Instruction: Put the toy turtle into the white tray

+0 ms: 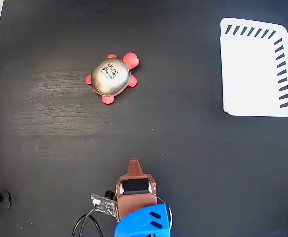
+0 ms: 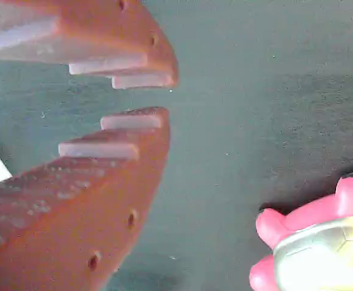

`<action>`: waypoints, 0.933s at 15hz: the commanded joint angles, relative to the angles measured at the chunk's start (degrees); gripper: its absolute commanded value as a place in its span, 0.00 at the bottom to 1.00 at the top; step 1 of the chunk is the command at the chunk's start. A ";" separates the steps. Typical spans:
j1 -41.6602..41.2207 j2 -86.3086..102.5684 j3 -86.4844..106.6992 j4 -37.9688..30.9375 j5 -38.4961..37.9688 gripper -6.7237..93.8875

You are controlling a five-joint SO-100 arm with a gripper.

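A dark, almost black table [image 1: 183,148] with a faint wood-grain texture fills the overhead fixed view. At the upper right lies the white tray [image 1: 255,74], a flat, smooth plastic rectangle with rounded corners and dark slanted slots along its top and right edges; nothing rests in it. Well apart from it, in the upper left of centre, the toy turtle [image 1: 111,78] sits on the bare table. Its domed shell is shiny gold-silver with a dark printed mark on top, and its rounded red head and stubby red feet stick out around the shell's edge, the head pointing toward the upper right.

At the bottom centre the robot arm enters the view: a bright blue plastic segment [image 1: 144,222], then a brown wrist housing carrying a small circuit board [image 1: 104,205] with black cables. The brown gripper [image 1: 133,165] tapers to a point aimed up the picture, near the table's middle and well short of the turtle.

In the wrist view the gripper [image 2: 155,97] shows as two matte reddish-brown fingers with stepped, toothed inner faces. The tips stand a narrow gap apart, holding nothing and touching nothing. The turtle [image 2: 312,248] appears at the lower right corner of this view, glossy shell and red limbs, clear of the fingers
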 commanded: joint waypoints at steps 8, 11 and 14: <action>-1.05 0.62 -0.70 0.97 0.53 0.06; -1.05 0.62 -0.70 0.97 0.53 0.06; -1.58 0.62 -0.70 0.97 -0.26 0.06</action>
